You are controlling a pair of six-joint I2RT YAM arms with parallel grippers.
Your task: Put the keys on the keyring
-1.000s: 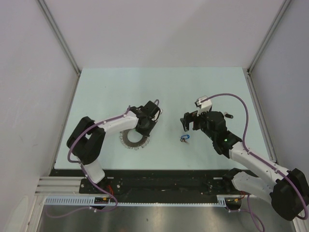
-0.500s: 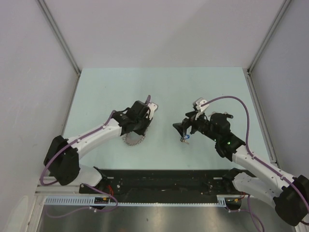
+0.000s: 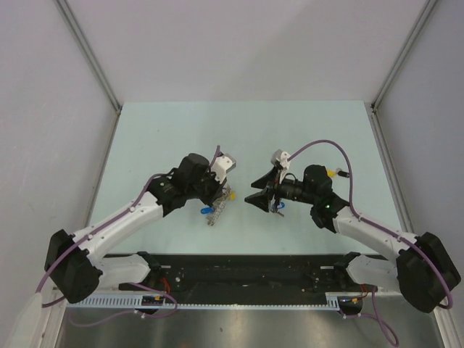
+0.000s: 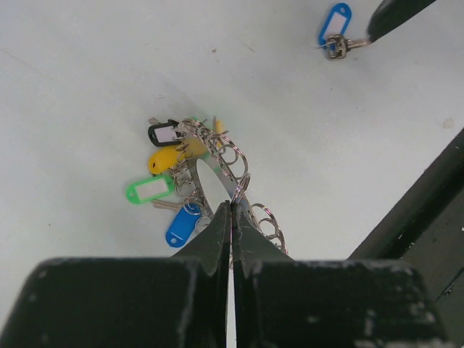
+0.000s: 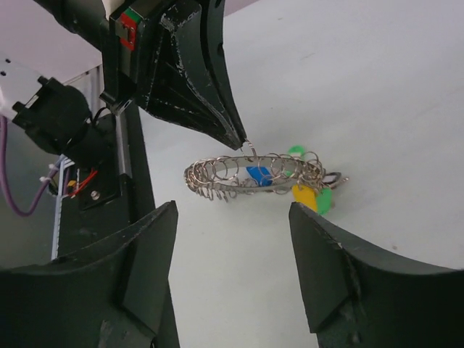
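Keyring (image 4: pixel 225 163) pinched at rim by left gripper (image 4: pixel 232 217), lying broadside straight ahead of right gripper (image 5: pixel 232 210). I see right jaws spread, nothing between; 1 loose blue key (image 4: pixel 335 25) on table well below that gripper.

The pale mint-green table (image 3: pixel 239 130) is lying flat under soft, even light. Plain white panels are closing it in on three sides: a left wall (image 3: pixel 43 109), a back wall (image 3: pixel 246 43) and a right wall (image 3: pixel 438 123). A grey metal left post (image 3: pixel 87 52) and a matching right post (image 3: pixel 406 52) are running along the corners. At the near edge, a black rail (image 3: pixel 246 262) is spanning the table, with a white slotted cable track (image 3: pixel 246 305) and a brushed steel surface (image 3: pixel 254 330) sitting below it.
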